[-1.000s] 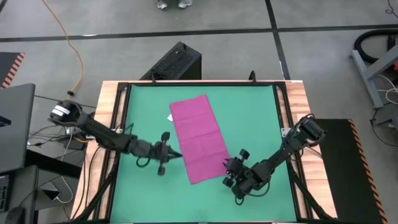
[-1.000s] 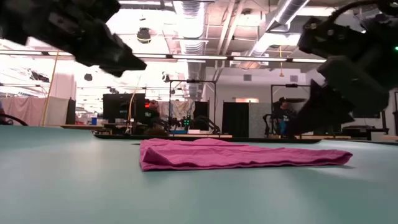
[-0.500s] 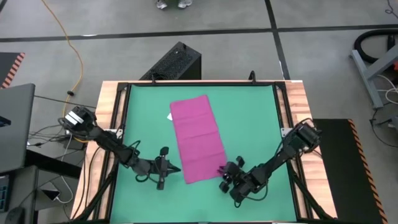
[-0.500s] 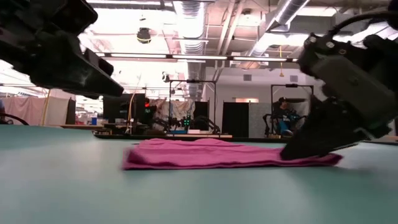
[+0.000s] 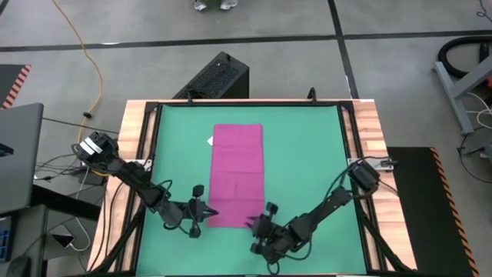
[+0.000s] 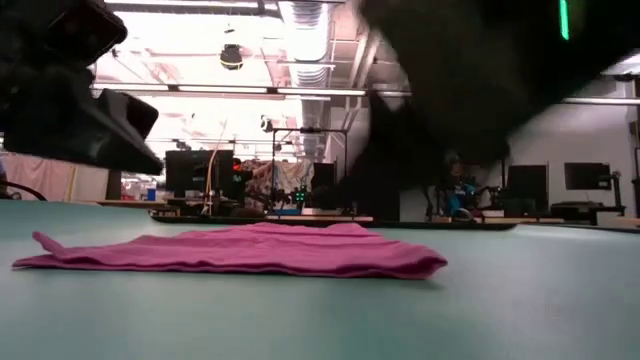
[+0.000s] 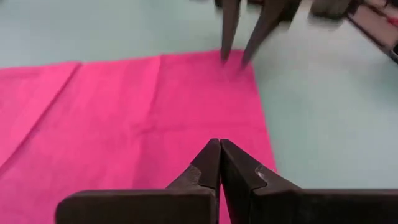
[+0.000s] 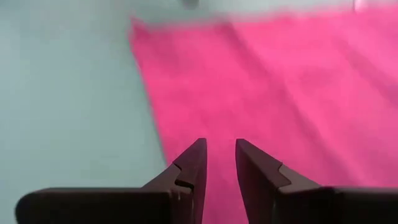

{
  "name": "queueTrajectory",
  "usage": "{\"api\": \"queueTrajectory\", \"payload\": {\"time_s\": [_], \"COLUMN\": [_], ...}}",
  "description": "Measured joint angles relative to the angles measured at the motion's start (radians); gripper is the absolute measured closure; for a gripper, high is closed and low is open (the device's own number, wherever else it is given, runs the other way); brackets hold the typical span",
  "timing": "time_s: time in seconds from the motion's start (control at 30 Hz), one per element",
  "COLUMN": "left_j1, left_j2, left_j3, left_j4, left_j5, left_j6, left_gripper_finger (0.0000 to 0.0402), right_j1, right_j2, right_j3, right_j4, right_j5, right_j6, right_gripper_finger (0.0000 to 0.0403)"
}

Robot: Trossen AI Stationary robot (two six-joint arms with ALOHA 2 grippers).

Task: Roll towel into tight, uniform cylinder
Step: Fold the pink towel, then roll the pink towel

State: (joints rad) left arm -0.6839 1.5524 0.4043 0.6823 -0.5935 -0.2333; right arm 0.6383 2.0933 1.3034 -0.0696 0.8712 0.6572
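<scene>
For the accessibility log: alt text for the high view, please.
A magenta-pink towel lies flat and unrolled on a green mat. The left gripper, shut, and the right gripper, slightly open, flank its near end.

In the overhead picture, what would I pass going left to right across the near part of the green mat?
Left gripper, shut, beside the cloth → pink towel → right gripper, fingers slightly apart at the towel's near corner → bare green mat.

towel (image 5: 237, 175): showing plain magenta-pink, white tag at ten o'clock
mat (image 5: 307, 154): lying solid green
table frame (image 5: 369, 131): showing light wood
</scene>
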Motion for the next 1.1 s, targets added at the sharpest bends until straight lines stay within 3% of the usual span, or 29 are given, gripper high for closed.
{"api": "queueTrajectory", "payload": {"time_s": [0.2, 0.37, 0.53, 0.73, 0.97, 1.1], "left_j1": [-0.094, -0.141, -0.142, -0.143, -0.143, -0.142], "left_j2": [-0.050, -0.126, -0.161, -0.201, -0.242, -0.244], "left_j3": [0.001, 0.001, 0.001, 0.040, 0.228, 0.347], "left_j4": [-0.115, -0.216, -0.276, -0.379, -0.815, -0.995], "left_j5": [-0.016, -0.040, -0.022, 0.057, 0.005, 0.009], "left_j6": [0.050, 0.056, 0.155, 0.223, 0.097, 0.014], "left_gripper_finger": [0.0401, 0.0401, 0.0395, 0.0347, 0.0277, 0.0259], "right_j1": [0.028, 0.082, 0.102, 0.088, 0.030, 0.015], "right_j2": [-0.065, -0.085, -0.080, -0.083, -0.087, -0.100], "right_j3": [0.053, 0.038, -0.047, -0.050, 0.029, 0.074], "right_j4": [-0.114, -0.305, -0.308, -0.313, -0.325, -0.332], "right_j5": [0.038, 0.124, 0.139, -0.026, -0.199, -0.223], "right_j6": [-0.165, -0.061, -0.024, -0.193, -0.355, -0.455], "right_gripper_finger": [0.0296, 0.0296, 0.0296, 0.0296, 0.0285, 0.0278]}}
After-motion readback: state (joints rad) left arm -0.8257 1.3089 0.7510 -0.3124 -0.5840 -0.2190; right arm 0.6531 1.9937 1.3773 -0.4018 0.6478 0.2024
